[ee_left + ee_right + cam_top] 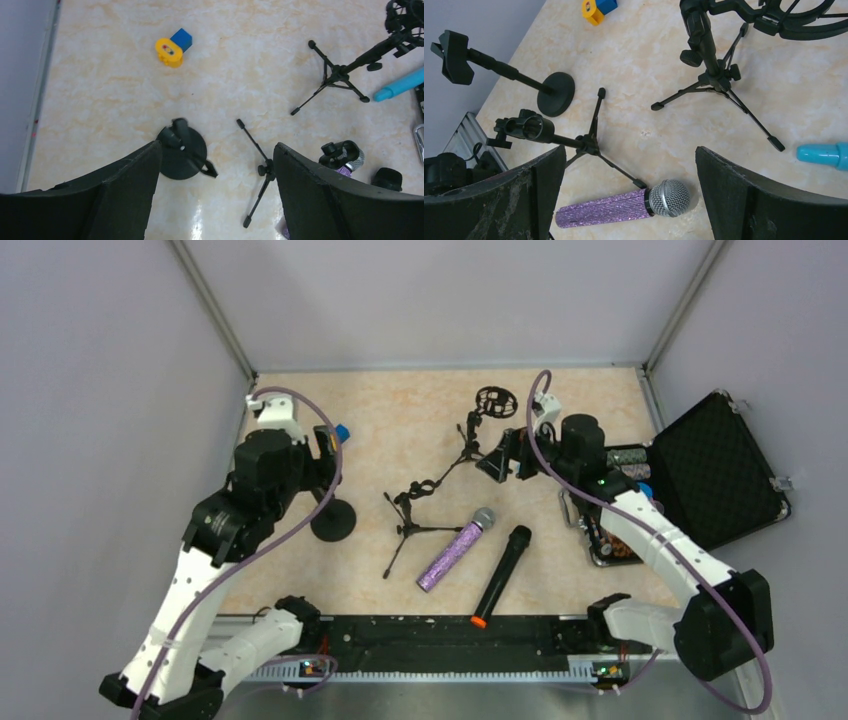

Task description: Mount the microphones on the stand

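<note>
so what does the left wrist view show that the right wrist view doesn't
Only the left wrist view shows the black microphone, just its head. Only the right wrist view shows the purple microphone at full length; the left catches mostly its grille. Both show the round-base stand, the clip tripod, the shock-mount tripod, the light blue microphone and the yellow-and-blue block.

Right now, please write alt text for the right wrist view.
A glittery purple microphone lies on the table under the open right gripper, beside a tripod stand. Beyond: another tripod, a round-base stand, a light blue microphone.
</note>
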Controlling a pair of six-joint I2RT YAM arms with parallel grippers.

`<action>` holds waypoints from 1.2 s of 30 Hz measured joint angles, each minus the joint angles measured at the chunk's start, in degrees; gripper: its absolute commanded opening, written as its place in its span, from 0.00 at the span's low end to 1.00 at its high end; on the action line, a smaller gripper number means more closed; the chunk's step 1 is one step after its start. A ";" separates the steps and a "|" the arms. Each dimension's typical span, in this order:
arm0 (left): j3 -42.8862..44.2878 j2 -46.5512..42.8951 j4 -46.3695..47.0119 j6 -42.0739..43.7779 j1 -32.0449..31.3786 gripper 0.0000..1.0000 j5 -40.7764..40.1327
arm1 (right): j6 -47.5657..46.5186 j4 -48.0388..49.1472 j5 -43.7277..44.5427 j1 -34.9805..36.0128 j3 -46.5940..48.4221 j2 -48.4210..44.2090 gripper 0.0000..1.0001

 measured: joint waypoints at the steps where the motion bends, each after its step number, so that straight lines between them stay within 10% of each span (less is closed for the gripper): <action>1: 0.44 -1.07 -1.95 -0.68 0.00 0.86 -0.83 | 0.02 -0.02 0.04 0.22 0.00 0.28 0.99; 15: -7.13 -2.25 -12.70 -6.05 -0.04 0.95 -7.82 | 0.02 0.04 -0.17 1.38 0.00 0.96 0.99; 36: -10.05 3.21 0.46 -5.77 11.80 0.93 2.82 | -1.05 -2.12 -1.81 5.81 3.06 1.20 0.99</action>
